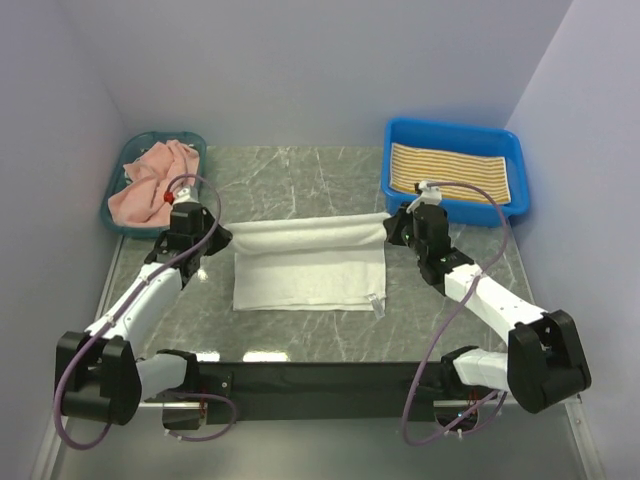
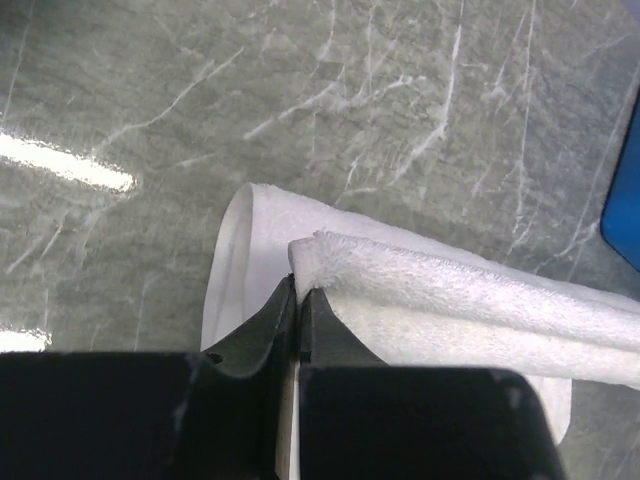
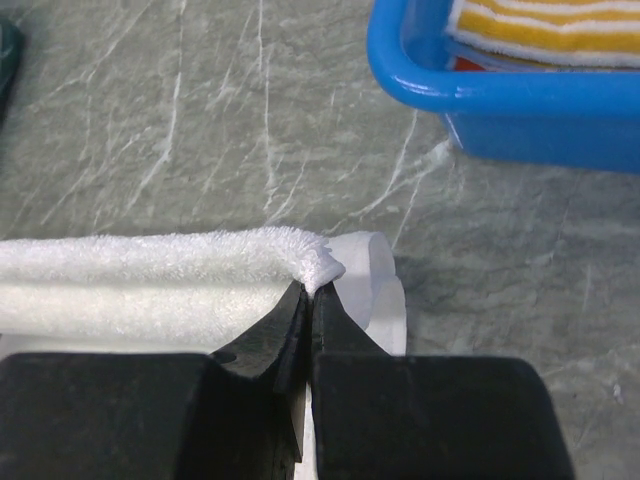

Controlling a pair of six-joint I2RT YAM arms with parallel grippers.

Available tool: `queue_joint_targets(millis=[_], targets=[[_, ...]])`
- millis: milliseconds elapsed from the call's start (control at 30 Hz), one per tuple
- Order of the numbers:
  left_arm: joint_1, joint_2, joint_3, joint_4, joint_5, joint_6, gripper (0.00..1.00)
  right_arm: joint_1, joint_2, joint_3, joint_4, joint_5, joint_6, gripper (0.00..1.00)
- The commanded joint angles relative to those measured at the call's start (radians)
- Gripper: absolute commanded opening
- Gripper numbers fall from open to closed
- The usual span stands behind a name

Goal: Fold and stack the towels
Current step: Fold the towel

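A plain white towel (image 1: 310, 270) lies on the marble table, its far edge lifted into a raised fold. My left gripper (image 1: 222, 236) is shut on the fold's left corner; in the left wrist view the black jaws of this gripper (image 2: 298, 288) pinch the terry edge of the towel (image 2: 450, 300). My right gripper (image 1: 396, 229) is shut on the fold's right corner, seen close in the right wrist view, where the gripper (image 3: 312, 288) nips the towel (image 3: 150, 265). A salmon pink towel (image 1: 150, 180) lies crumpled at the back left. A folded yellow-and-white striped towel (image 1: 450, 170) (image 3: 540, 25) lies at the back right.
The pink towel sits in a teal basket (image 1: 113, 215) by the left wall. The striped towel sits in a blue bin (image 1: 455, 128) (image 3: 430, 90), close behind my right gripper; its corner (image 2: 625, 200) shows in the left wrist view. Walls enclose the table on three sides.
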State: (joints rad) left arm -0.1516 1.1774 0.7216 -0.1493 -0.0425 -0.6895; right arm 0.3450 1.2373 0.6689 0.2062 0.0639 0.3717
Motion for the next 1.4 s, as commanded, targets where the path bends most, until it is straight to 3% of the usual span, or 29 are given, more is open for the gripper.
queue_joint_targets(millis=[0,233,400,700,1000,1100,1167,1233,1267,1333,1367], targets=[[0.027,-0.051,-0.021,-0.044,-0.095,-0.005,0.06,-0.037,-0.05,-0.037,-0.018,0.125,0.029,0.0],[0.027,-0.024,0.077,-0.039,-0.118,0.054,0.05,-0.037,-0.032,0.007,0.017,0.139,-0.017,0.0],[0.029,0.01,0.139,0.089,-0.217,0.14,0.05,-0.037,0.058,0.09,0.099,0.168,-0.114,0.0],[0.034,0.309,0.284,0.232,-0.25,0.183,0.11,-0.037,0.396,0.352,0.111,0.205,-0.243,0.0],[0.055,0.562,0.426,0.261,-0.275,0.189,0.17,-0.037,0.634,0.668,-0.033,0.286,-0.293,0.0],[0.061,0.625,0.479,0.237,-0.277,0.205,0.21,-0.035,0.703,0.765,-0.094,0.338,-0.313,0.02],[0.064,0.659,0.504,0.225,-0.275,0.209,0.32,-0.037,0.737,0.824,-0.131,0.365,-0.327,0.06],[0.066,0.671,0.526,0.206,-0.278,0.212,0.46,-0.037,0.751,0.857,-0.146,0.37,-0.335,0.18],[0.067,0.671,0.532,0.197,-0.277,0.205,0.5,-0.037,0.754,0.865,-0.152,0.369,-0.332,0.39],[0.069,0.647,0.532,0.186,-0.251,0.188,0.59,-0.035,0.749,0.88,-0.169,0.356,-0.324,0.61],[0.069,0.634,0.529,0.182,-0.241,0.179,0.62,-0.032,0.739,0.88,-0.172,0.353,-0.321,0.64]])
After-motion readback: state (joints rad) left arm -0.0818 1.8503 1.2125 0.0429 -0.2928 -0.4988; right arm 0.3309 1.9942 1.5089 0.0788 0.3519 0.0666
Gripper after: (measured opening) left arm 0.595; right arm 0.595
